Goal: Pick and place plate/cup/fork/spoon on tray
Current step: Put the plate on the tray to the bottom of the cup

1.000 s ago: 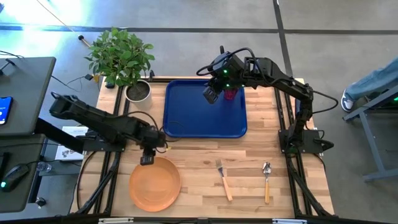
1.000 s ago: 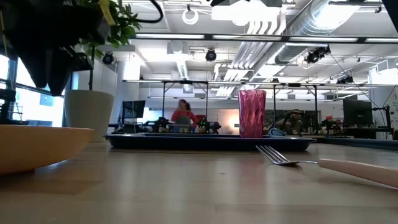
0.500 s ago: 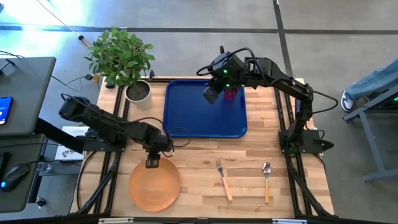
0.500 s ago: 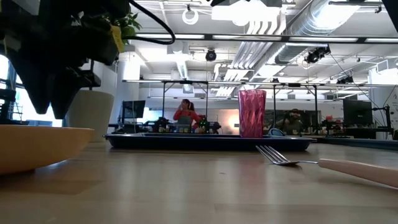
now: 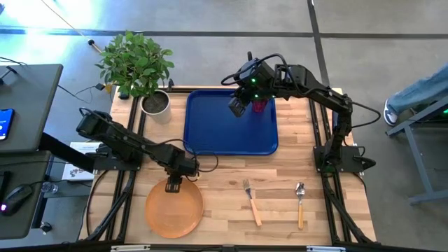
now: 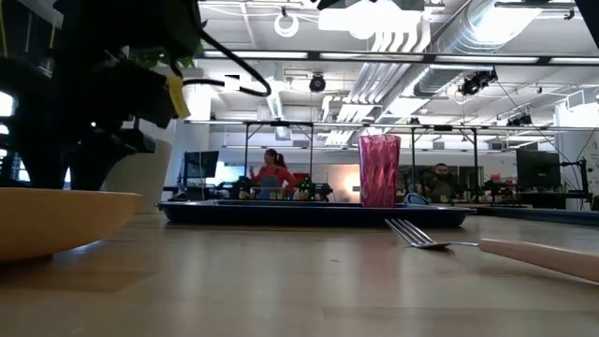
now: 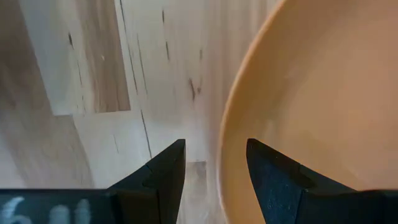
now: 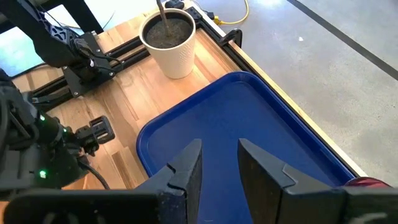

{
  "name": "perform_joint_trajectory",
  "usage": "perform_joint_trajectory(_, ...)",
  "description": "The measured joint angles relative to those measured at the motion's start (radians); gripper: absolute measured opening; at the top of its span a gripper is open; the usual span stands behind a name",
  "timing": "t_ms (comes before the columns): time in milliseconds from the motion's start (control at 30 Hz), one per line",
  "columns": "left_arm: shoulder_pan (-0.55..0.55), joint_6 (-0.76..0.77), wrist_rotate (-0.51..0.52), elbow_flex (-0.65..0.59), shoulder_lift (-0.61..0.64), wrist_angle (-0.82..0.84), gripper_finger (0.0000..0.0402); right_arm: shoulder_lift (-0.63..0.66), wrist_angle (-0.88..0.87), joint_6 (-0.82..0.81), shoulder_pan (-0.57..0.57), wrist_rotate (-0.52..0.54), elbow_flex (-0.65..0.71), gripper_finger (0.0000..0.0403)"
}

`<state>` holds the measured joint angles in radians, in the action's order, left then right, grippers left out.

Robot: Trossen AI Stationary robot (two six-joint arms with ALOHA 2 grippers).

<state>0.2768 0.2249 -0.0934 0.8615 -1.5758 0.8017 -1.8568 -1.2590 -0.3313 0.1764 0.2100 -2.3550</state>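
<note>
Since the earlier frames, the left gripper [image 5: 172,186] has been carried forward and is now seen over the far rim of the round flat orange plate [image 5: 174,207], which lies on the wooden table [image 5: 224,175] at its near left. Its dark fingers [image 7: 163,171] are partly spread, with the plate's rim seen between them in the left wrist view and nothing gripped. The potted green plant in a pale pot [image 5: 155,102] is seen at the far left, beside the large dark-blue rectangular tray [image 5: 230,122]. On the tray's far right part the small translucent magenta cup [image 5: 260,106] is stood upright. The right gripper [image 5: 237,108] is held above the tray beside the cup, its fingers [image 8: 188,168] set partly apart and empty. The wooden-handled fork [image 5: 251,202] and, to its right, the wooden-handled spoon [image 5: 300,204] are laid on the table near its front edge.
</note>
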Motion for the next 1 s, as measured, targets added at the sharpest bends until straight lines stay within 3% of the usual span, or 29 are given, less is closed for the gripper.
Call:
perform_joint_trajectory(267,0.000,-0.001,0.014,0.000,-0.063,-0.019,0.0137,0.000,0.000,0.000,0.000,0.000,0.000,0.0094)
perform_joint_trajectory(700,-0.001,0.007,-0.003,0.004,-0.053,-0.016,0.0012,0.000,0.000,0.000,0.000,-0.001,0.000,0.0094)
perform_joint_trajectory(1000,-0.031,0.008,0.005,0.014,0.031,-0.018,0.0005,0.000,0.000,-0.001,0.000,-0.024,0.000,0.0094)
